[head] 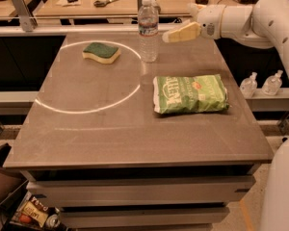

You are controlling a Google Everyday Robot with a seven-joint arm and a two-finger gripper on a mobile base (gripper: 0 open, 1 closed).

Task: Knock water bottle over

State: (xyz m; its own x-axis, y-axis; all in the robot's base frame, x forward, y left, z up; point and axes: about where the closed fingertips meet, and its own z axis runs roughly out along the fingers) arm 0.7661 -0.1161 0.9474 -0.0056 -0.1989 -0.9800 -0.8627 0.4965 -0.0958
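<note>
The water bottle [148, 29] is clear ribbed plastic with a white cap and a pale label band. It stands upright near the table's far edge, just right of a white circle marked on the top. My gripper [171, 36] comes in from the right on a white arm [260, 18]. Its tan fingertips are level with the bottle's upper half and a short gap to the right of it, not touching.
A green and yellow sponge [101, 52] lies inside the circle, left of the bottle. A green chip bag [190, 94] lies on the right of the grey table [135, 138]. Two small pump bottles [261, 84] stand on a ledge beyond the right edge.
</note>
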